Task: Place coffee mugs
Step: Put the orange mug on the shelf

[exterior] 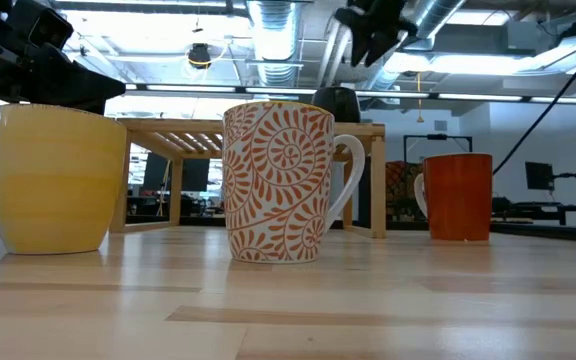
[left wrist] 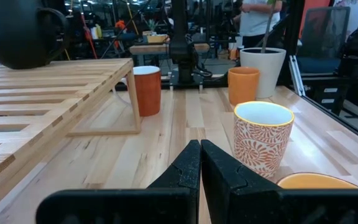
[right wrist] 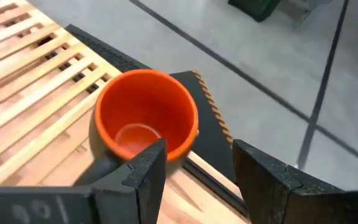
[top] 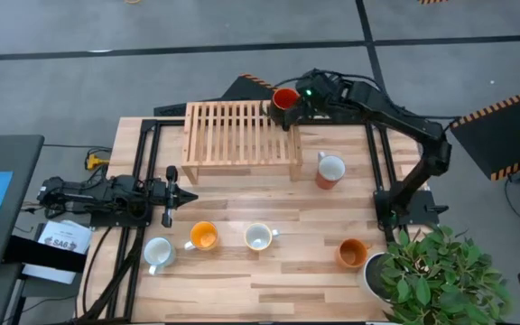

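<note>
Table [top: 269, 280] of pale wood carries everything under inspection. Slatted wooden rack [top: 240, 137] stands at its far side, between my two grippers. Potted plant [top: 436, 271] occupies the near corner on my right arm's side.

My right gripper [top: 289, 110] is raised at the rack's far right corner; its jaws stand apart, with the red mug [right wrist: 146, 121] sitting on that corner just ahead of them and one finger [right wrist: 146, 169] overlapping its rim. Whether that finger touches the mug I cannot tell.

My left gripper [left wrist: 200, 163] hovers above the mugs' height at the table's left edge, jaws pressed together on nothing. Ahead of its tips stand the patterned mug [left wrist: 263, 137], nearest; the rust mug [left wrist: 146, 90] beside the rack's leg; and the orange mug [left wrist: 243, 85] farther off by the plant's pot. A yellow-orange mug [top: 204, 236] and a white mug [top: 158, 252] sit just to its side.
</note>
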Robot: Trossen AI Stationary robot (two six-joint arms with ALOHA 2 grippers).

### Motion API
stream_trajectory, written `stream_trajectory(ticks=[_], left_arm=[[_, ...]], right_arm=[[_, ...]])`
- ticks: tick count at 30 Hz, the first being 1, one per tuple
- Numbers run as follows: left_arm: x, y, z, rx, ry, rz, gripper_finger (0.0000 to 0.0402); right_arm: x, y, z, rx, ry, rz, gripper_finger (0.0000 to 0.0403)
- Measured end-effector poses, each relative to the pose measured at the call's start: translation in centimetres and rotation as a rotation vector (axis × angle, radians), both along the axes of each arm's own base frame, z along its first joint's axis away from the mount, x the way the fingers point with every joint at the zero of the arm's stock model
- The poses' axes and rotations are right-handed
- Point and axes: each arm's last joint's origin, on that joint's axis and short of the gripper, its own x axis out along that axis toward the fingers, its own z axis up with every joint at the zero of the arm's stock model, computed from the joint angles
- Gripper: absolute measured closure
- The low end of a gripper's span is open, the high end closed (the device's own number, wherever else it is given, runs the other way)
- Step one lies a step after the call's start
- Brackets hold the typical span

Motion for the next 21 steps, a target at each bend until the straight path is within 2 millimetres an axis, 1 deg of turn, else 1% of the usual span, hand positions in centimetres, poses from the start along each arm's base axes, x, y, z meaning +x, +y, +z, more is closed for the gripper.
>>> stream_trajectory(ticks=[4, 7, 11, 15, 17, 21], left_arm=[[0.0, 0.0, 0.0, 0.0, 0.0, 0.0, 0.0401], [0.0, 0.0, 0.0, 0.0, 0.0, 0.0, 0.0401], [0.0, 0.0, 0.0, 0.0, 0.0, 0.0, 0.0401], [0.0, 0.0, 0.0, 0.0, 0.0, 0.0, 0.0401], [0.0, 0.0, 0.0, 0.0, 0.0, 0.0, 0.0401], [0.0, 0.0, 0.0, 0.0, 0.0, 0.0, 0.0401]], right_arm=[[-1.4, 3.1, -0.1, -0.032, 0.014, 0.015, 0.0194], [-3.0, 5.0, -1.0, -0.02, 0.008, 0.025, 0.0194], [-5.2, 7.0, -2.1, 0.015, -0.036, 0.027, 0.0194], [-7.4, 8.6, -4.3, 0.081, -0.04, 0.028, 0.0194], [-8.6, 9.2, -5.8, 0.151, -0.031, 0.015, 0.0194], [-9.9, 10.0, -8.9, 0.302, -0.004, 0.011, 0.0196]])
